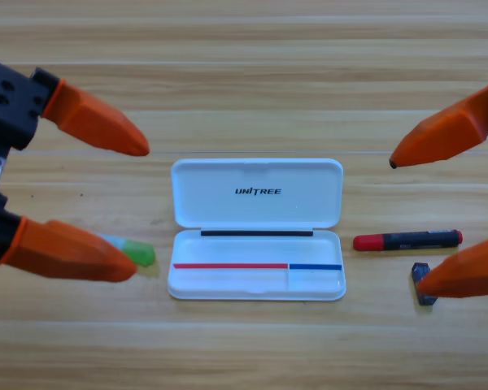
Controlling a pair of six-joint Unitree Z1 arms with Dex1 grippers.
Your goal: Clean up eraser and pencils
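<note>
Both my left gripper (138, 210) and right gripper (405, 221) hang wide open flanking the open white case (257, 230), green pencil (134, 252) left, red marker (407, 240) and eraser (421, 276) right.

Left gripper (138, 207): two tapered orange jaws with rounded tips are seen on a black body bearing two round holes and a small silvery part. Right gripper (405, 221): two like orange jaws, one dark-tipped, its black body barely seen.

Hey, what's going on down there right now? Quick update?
Left gripper and right gripper open, waiting at table edges. White case open, centre. Red marker and eraser right of it; green stick left, part-hidden by the left gripper's lower jaw.
</note>
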